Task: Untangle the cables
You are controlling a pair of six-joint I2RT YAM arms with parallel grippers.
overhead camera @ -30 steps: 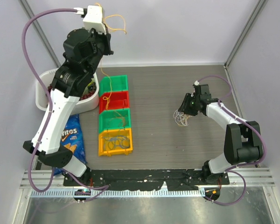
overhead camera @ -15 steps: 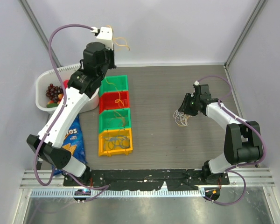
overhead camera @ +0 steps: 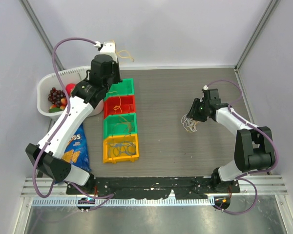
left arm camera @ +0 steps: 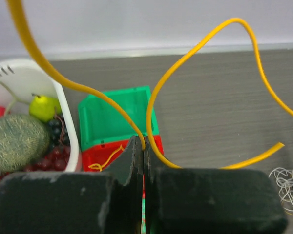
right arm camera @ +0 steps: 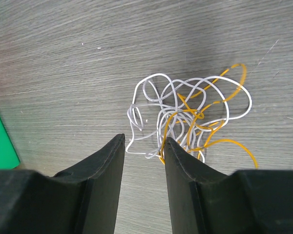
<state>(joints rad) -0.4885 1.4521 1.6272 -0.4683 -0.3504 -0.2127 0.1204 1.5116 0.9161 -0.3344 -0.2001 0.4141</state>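
My left gripper [overhead camera: 114, 50] [left arm camera: 142, 144] is shut on a yellow cable [left arm camera: 201, 46], held in the air above the back green bin [left arm camera: 112, 117]. The cable's loops [overhead camera: 124, 54] arch out past the fingertips. A tangle of white and orange cables [right arm camera: 190, 114] [overhead camera: 189, 123] lies on the table at the right. My right gripper [overhead camera: 193, 115] [right arm camera: 144, 140] stands half open just at the tangle's near edge, strands between its fingertips; one strand touches the right fingertip [right arm camera: 172, 145]. More cables lie in the bins: a yellow one in the red bin [overhead camera: 131, 103], blue ones in the orange bin [overhead camera: 135, 155].
Four bins stand in a row left of centre, with a second green bin [overhead camera: 133, 127] between red and orange. A white basket [overhead camera: 43, 90] of fruit sits at the far left. A blue chip bag [overhead camera: 74, 146] lies beside the left arm.
My left arm has come down with the yellow cable, uncovering the basket. The right arm and the tangle have not moved.
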